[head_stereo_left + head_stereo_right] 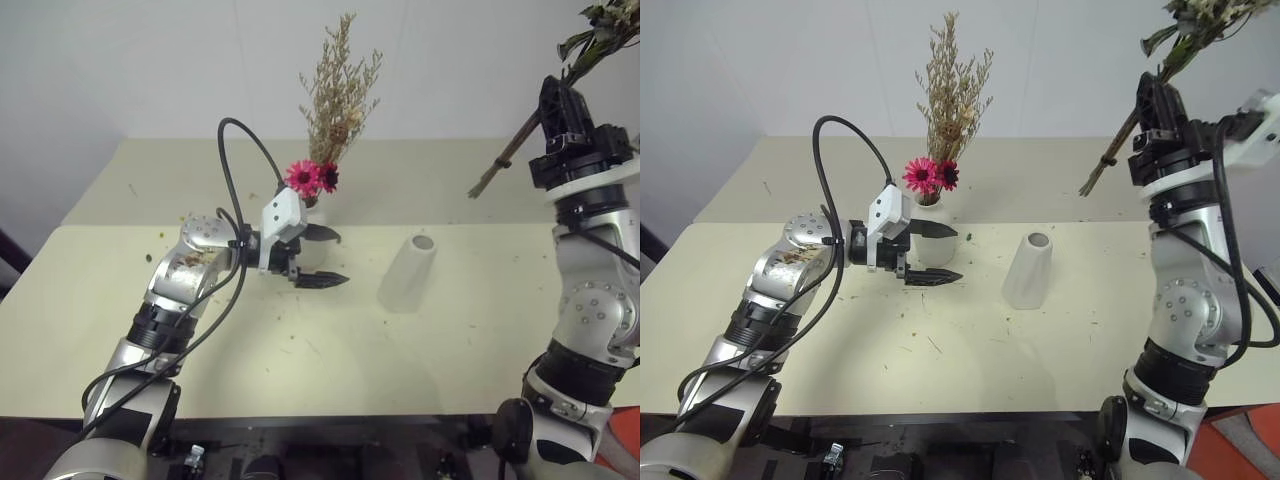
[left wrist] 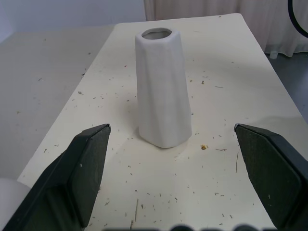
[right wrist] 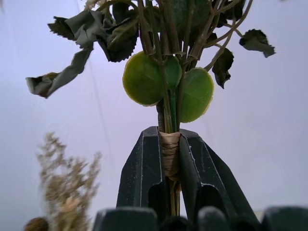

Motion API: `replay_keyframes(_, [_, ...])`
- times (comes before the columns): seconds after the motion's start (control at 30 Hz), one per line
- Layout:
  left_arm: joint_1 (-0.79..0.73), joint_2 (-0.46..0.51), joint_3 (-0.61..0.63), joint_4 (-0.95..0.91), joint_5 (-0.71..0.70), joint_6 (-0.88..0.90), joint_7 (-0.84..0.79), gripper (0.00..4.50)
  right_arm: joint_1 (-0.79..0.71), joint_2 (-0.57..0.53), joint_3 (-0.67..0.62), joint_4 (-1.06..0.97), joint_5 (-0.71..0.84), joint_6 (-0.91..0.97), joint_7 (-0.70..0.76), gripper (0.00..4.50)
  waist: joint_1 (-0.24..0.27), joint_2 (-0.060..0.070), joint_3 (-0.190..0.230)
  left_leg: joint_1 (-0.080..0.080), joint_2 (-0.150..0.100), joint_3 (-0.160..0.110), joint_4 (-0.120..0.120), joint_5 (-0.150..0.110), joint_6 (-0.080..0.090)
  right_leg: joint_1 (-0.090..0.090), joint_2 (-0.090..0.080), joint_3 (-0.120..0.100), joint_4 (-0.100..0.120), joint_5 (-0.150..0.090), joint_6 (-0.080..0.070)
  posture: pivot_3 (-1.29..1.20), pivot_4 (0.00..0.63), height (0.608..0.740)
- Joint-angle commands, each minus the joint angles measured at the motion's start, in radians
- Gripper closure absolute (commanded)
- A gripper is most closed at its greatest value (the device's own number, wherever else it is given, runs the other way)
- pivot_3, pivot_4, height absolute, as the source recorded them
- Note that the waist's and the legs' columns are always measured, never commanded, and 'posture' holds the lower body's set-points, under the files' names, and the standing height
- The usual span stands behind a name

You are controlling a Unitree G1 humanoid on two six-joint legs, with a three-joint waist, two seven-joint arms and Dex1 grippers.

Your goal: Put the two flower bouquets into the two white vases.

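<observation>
In the head views the table [image 1: 300,350] fills the lower two thirds of the frame, strewn with dry crumbs. At upper centre the dried bundle [image 1: 950,85] with its two magenta flowers stands upright in a white vase [image 1: 933,245], whose body is partly hidden behind the left gripper [image 1: 930,252]. That gripper sits just left of centre, pointing toward the right of the frame, its two black fingers spread wide with nothing between them; one finger crosses in front of the vase and the other hangs lower, above the tabletop. The left wrist view looks between these parted fingers [image 2: 84,168] at the second vase [image 2: 161,86], a tapered white one with a narrow mouth, standing upright and empty on the table. In the head views this second vase is just right of centre, well apart from the first. At upper right the right gripper [image 1: 560,100] is raised high above the table, closed on the leafy bouquet [image 1: 600,30]: its stems [image 1: 500,160] slant down to the left below the fingers, and its leaves run off the top right corner. The right wrist view shows the two fingers [image 3: 142,178] clamped on the tan-wrapped binding of the stems, green leaves fanning above.
</observation>
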Motion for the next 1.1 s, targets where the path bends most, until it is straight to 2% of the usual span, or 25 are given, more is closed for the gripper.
replay_keyframes(0.03, [0.002, 0.005, 0.022, -0.019, -0.009, -0.007, 0.010, 0.00, 0.026, 0.014, 0.040, -0.073, 0.027, -0.015, -0.006, 4.28, 0.000, 0.000, 0.000, 0.000, 0.000, 0.000, 0.000, 0.000, 0.000, 0.000, 0.000, 0.000, 0.000, 0.000, 0.000, 0.00, 0.150, 0.740])
replay_keyframes(0.17, [0.007, 0.003, 0.023, -0.030, -0.013, 0.001, 0.017, 0.00, 0.065, 0.025, 0.093, -0.058, -0.019, -0.037, -0.003, 4.28, 0.001, 0.000, 0.000, 0.000, 0.000, 0.000, 0.000, 0.000, 0.000, 0.000, 0.000, 0.000, 0.000, 0.000, 0.000, 0.00, 0.150, 0.740])
replay_keyframes(1.1, [0.004, -0.005, 0.023, -0.025, -0.019, 0.003, 0.044, 0.00, 0.176, 0.056, 0.174, -0.062, -0.073, -0.094, 0.000, 4.28, 0.001, 0.000, 0.000, 0.000, 0.000, 0.000, 0.000, 0.000, 0.000, 0.000, 0.000, 0.000, -0.001, 0.000, 0.000, 0.00, 0.150, 0.740])
